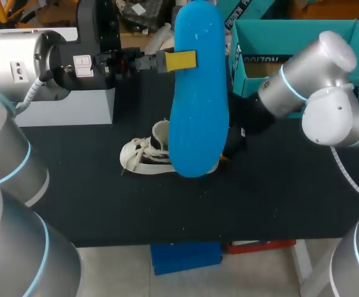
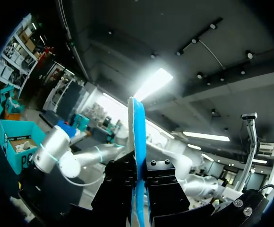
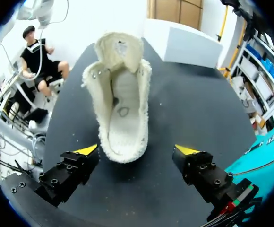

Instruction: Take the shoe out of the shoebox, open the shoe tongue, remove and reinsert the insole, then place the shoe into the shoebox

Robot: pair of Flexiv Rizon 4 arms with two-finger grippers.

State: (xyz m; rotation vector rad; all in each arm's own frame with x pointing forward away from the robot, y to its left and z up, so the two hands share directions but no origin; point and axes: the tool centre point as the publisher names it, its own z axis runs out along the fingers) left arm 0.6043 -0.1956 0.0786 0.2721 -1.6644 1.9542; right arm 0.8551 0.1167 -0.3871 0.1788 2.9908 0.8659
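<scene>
- Left wrist view: the left gripper (image 2: 138, 189) is pressed together on the blue insole (image 2: 136, 137). The insole stands edge-on between the two black fingers and rises straight ahead of them, clear of the table.
- Head view: the same insole hangs high in that grip, with one yellow tip against its flat side. The shoe (image 1: 147, 153) sits well below the gripper.
- Right wrist view: the right gripper (image 3: 137, 152) is spread wide, with a yellow tip on either side of the shoe's heel. Neither tip can be seen touching it.
- Just ahead of the right gripper, the cream shoe lies on the black table (image 3: 189, 118) with its toe pointing away. The tongue (image 3: 119, 49) is folded back and the mouth gapes, showing a bare fleecy bed with no insole inside.
- Beyond the toe, at the table's far end, stands a white box (image 3: 184, 42).
- The teal shoebox (image 1: 291, 46) stands open beside the right arm, apart from the shoe.
- By how things lie, the shoe is out of its box, the tongue is open and the insole has been removed. What appears to remain is sliding the insole back into the shoe and returning the shoe to the shoebox.
</scene>
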